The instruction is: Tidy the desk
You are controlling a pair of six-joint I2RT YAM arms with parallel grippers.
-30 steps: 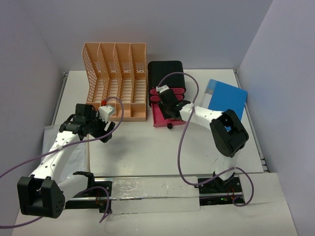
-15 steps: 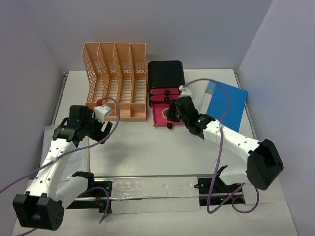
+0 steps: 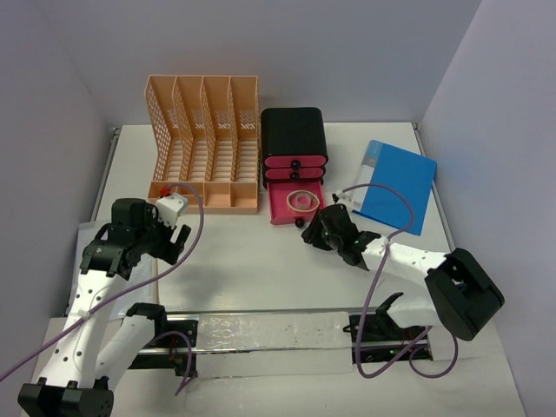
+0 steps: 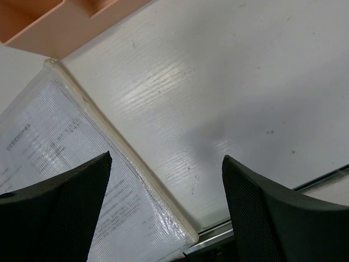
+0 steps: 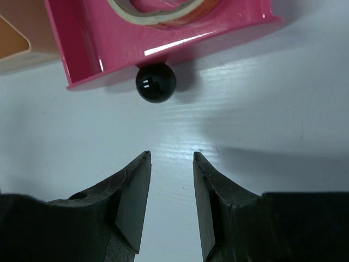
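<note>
The desk (image 3: 261, 261) is a white tabletop. My left gripper (image 3: 174, 236) hangs open over its left part, above the edge of a clear plastic document sleeve (image 4: 54, 147); in the left wrist view the left gripper (image 4: 166, 164) has nothing between its wide-apart fingers. My right gripper (image 3: 314, 234) sits low just in front of an open pink drawer (image 3: 282, 213). Seen from the right wrist, the right gripper (image 5: 172, 155) is open with a narrow empty gap, a little short of the drawer's black knob (image 5: 156, 82). A tape roll (image 5: 158, 13) lies in the drawer (image 5: 92, 43).
A peach lattice file rack (image 3: 204, 143) stands at the back left, beside a black box (image 3: 294, 130) with pink drawers. A blue folder (image 3: 398, 182) lies at the back right. The document sleeve (image 3: 113, 269) overhangs the left rail. A metal edge rail (image 4: 322, 177) runs nearby.
The right gripper has pulled back from over the open drawer toward the near edge, uncovering the tape roll. The left gripper has drawn away from the rack, nearer and leftward.
</note>
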